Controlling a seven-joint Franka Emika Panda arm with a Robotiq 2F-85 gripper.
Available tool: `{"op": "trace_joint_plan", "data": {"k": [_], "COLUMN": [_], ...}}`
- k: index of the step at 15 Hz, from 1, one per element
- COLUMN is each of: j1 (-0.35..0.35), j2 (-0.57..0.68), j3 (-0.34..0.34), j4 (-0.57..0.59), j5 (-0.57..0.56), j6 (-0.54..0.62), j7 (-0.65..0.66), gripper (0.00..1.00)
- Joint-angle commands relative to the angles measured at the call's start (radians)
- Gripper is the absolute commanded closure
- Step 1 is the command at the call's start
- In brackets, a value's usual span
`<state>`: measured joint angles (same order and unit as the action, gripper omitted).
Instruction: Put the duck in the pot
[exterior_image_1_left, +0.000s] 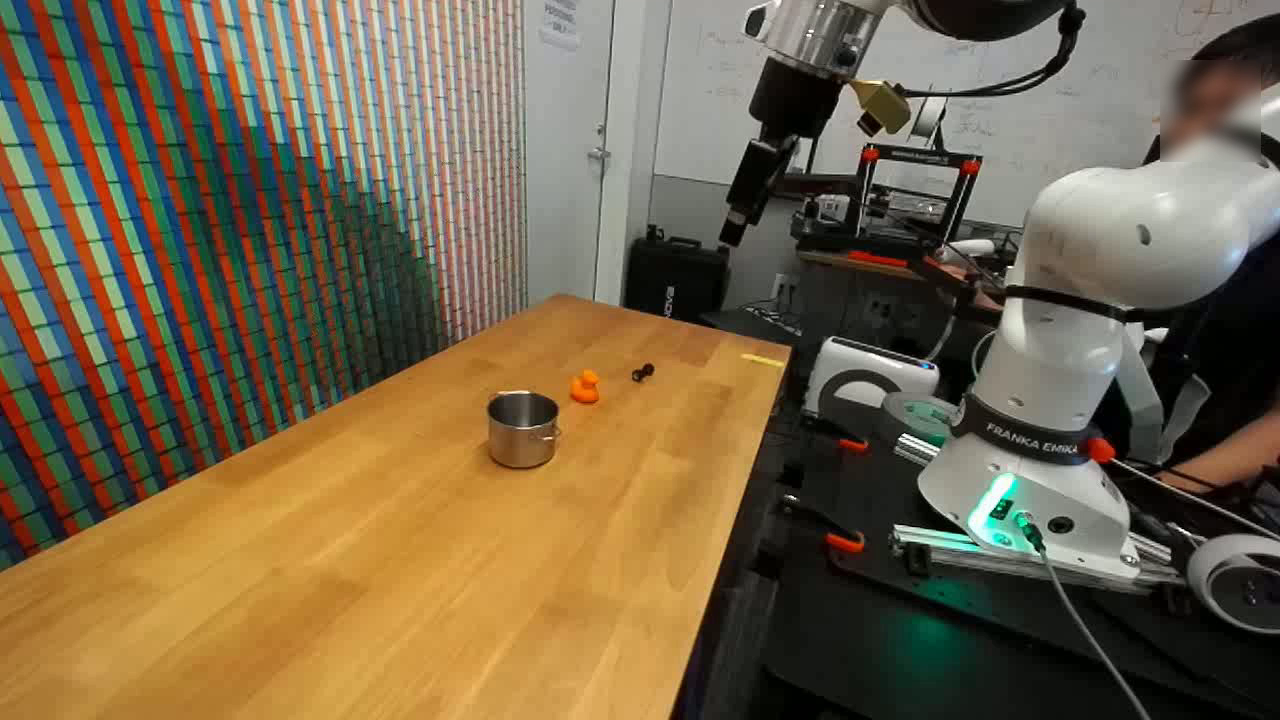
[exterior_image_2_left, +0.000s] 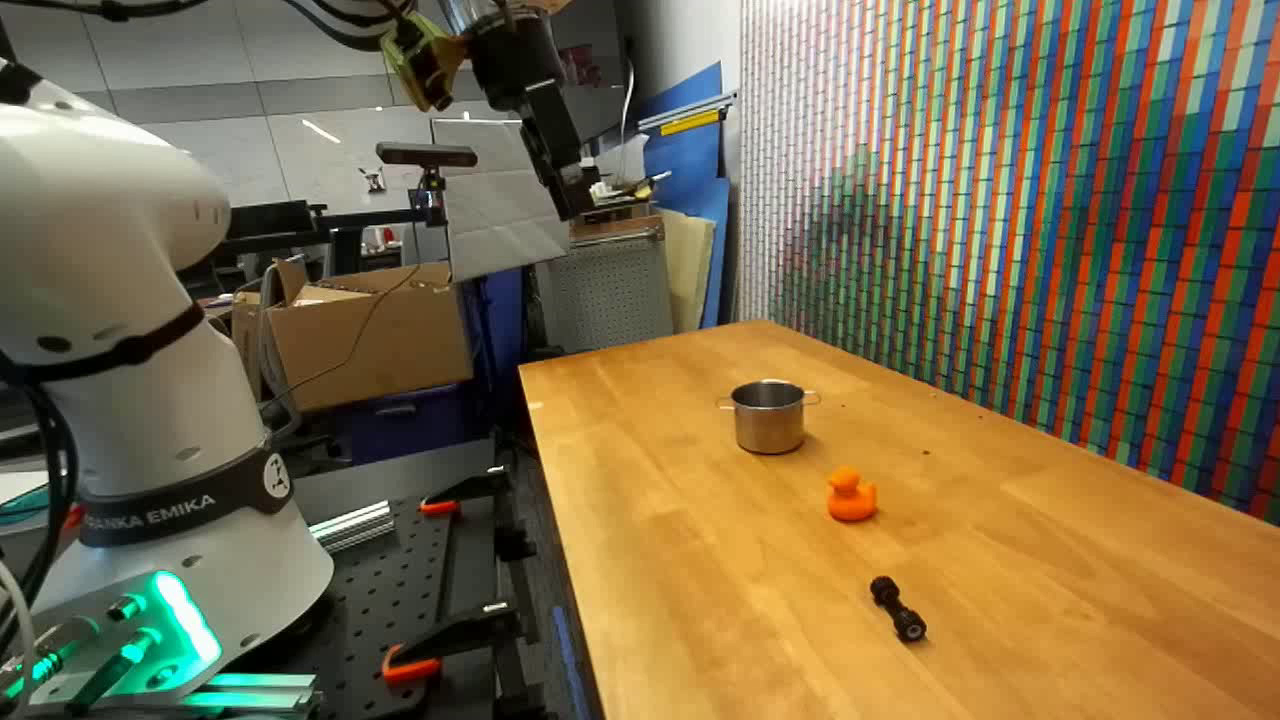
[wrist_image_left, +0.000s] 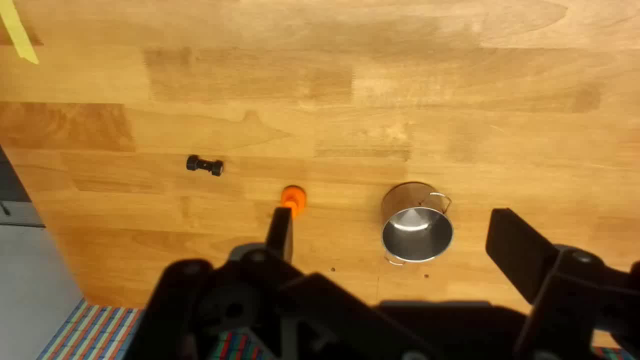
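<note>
The orange duck (exterior_image_1_left: 585, 387) stands upright on the wooden table in both exterior views (exterior_image_2_left: 851, 497). In the wrist view the duck (wrist_image_left: 294, 199) is partly hidden behind a fingertip. The silvery pot (exterior_image_1_left: 523, 430) stands upright beside the duck, apart from it; it also shows in an exterior view (exterior_image_2_left: 769, 420). In the wrist view the pot (wrist_image_left: 417, 235) appears between the fingers, far below, and its visible inside holds nothing. My gripper (wrist_image_left: 392, 214) is open and empty. It hangs high above the table in both exterior views (exterior_image_1_left: 733, 232) (exterior_image_2_left: 572, 203).
A small black dumbbell-shaped object (exterior_image_2_left: 898, 608) lies on the table near the duck, on the side away from the pot. A yellow tape strip (exterior_image_1_left: 763, 360) is near the table's edge. A striped wall (exterior_image_1_left: 250, 200) runs along the table's long side, opposite the robot base.
</note>
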<state>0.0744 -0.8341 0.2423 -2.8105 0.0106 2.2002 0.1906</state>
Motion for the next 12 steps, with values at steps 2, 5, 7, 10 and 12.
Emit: {"op": "trace_joint_plan", "data": {"k": [2, 5, 7, 10, 12], "j1": [0.002, -0.042, -0.077, -0.164, -0.226], "j2": [0.036, 0.104, 0.157, 0.265, 0.358], "j3": [-0.016, -0.013, -0.018, -0.024, -0.030], "j4": [0.008, 0.042, 0.062, 0.109, 0.155], "j5": [-0.019, -0.051, -0.081, -0.149, -0.197], "j6": [0.009, 0.063, 0.106, 0.198, 0.262], "j7": [0.003, 0.020, 0.031, 0.069, 0.105], "gripper": [0.00, 0.00, 0.00, 0.00, 0.00]}}
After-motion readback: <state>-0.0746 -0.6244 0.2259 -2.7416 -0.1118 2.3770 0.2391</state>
